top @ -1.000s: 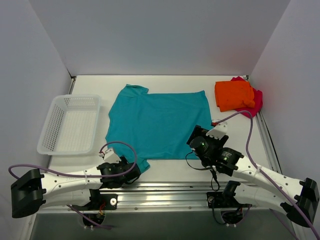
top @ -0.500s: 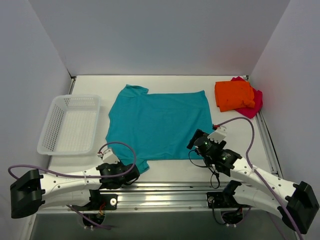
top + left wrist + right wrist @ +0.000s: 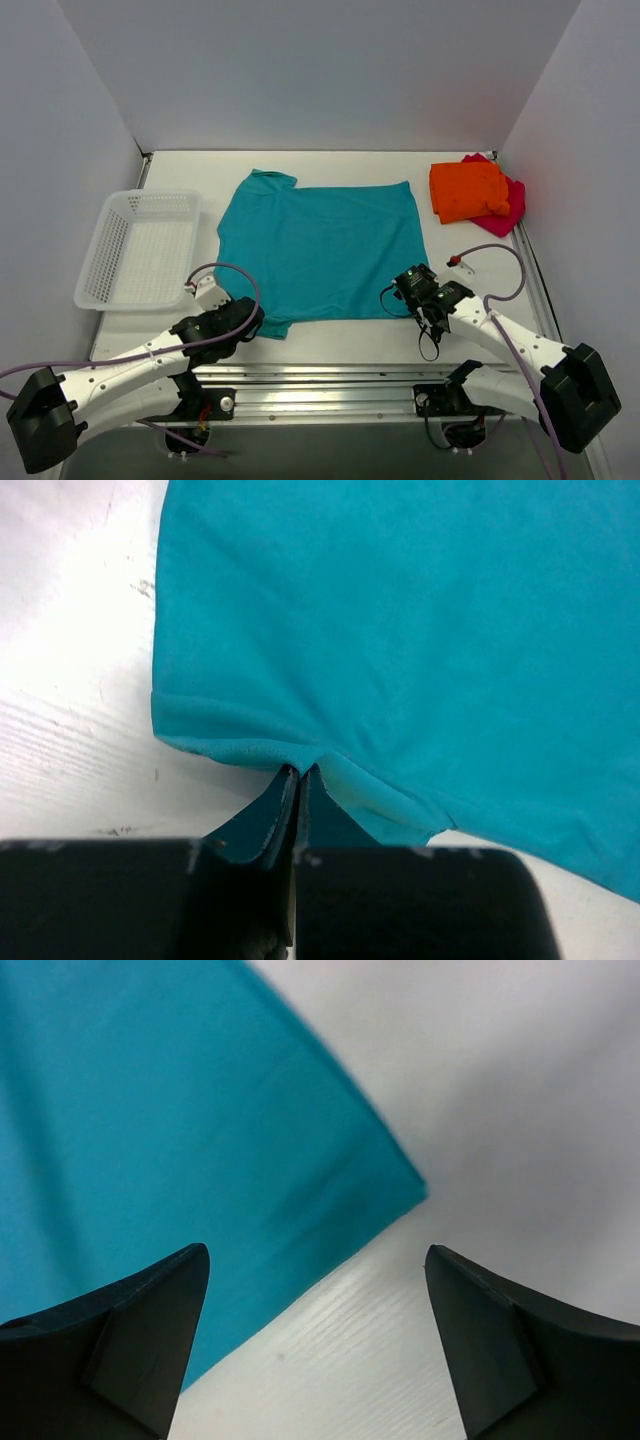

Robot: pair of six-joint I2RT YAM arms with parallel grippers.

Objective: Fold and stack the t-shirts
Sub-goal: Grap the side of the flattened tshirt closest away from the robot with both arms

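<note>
A teal-blue t-shirt (image 3: 320, 250) lies spread flat in the middle of the table. My left gripper (image 3: 300, 772) is shut on the hem of its near-left sleeve (image 3: 260, 742); in the top view the left gripper (image 3: 252, 322) sits at that sleeve. My right gripper (image 3: 318, 1260) stands open just above the shirt's near-right corner (image 3: 400, 1185), its fingers (image 3: 150, 1310) straddling the hem and bare table; from above the right gripper (image 3: 408, 287) is at that corner. A folded orange t-shirt (image 3: 467, 190) rests on a magenta-pink t-shirt (image 3: 510, 205) at the back right.
A white mesh basket (image 3: 140, 248) sits at the left side of the table. White walls close in the table on the left, back and right. A metal rail (image 3: 330, 375) runs along the near edge between the arm bases.
The left gripper has closed on the near-left sleeve and moved slightly inward. The right gripper has dropped and swung down to the shirt's near-right corner.
</note>
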